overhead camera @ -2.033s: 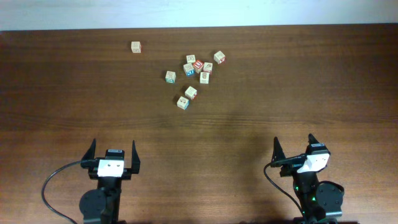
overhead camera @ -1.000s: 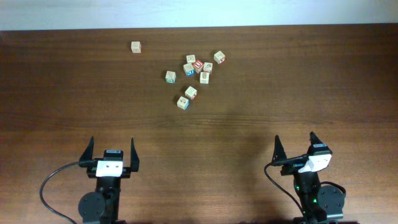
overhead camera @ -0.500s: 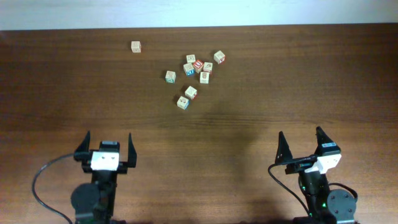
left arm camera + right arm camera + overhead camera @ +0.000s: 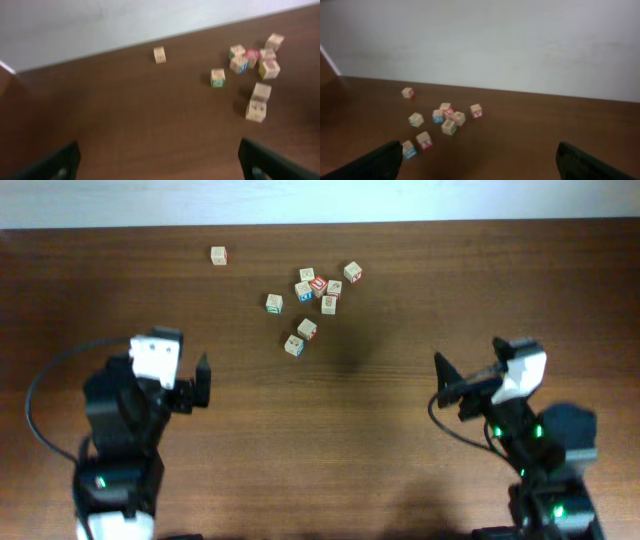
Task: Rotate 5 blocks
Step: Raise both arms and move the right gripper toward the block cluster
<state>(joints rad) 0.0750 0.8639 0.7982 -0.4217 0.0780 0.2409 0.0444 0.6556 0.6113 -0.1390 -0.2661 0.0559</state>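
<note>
Evidently the left end effector (image 4: 160,162) and right end effector (image 4: 482,162) stood released, holding nothing. The blocks (image 4: 307,328) lay clustered on the desk (image 4: 420,280), ahead-right of the left, ahead-left of the right; the left was judged nearer.

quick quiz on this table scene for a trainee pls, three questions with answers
1. True or false: the left gripper or the right gripper is shut on a block.
2. The lone block lies away from the cluster of blocks, toward: A) the left arm's side, B) the right arm's side, C) the arms' edge of the table.
3. What colour is the top face of the odd cube inside the cluster?

Key:
1. False. Both are open and hold nothing.
2. A
3. Red
</note>
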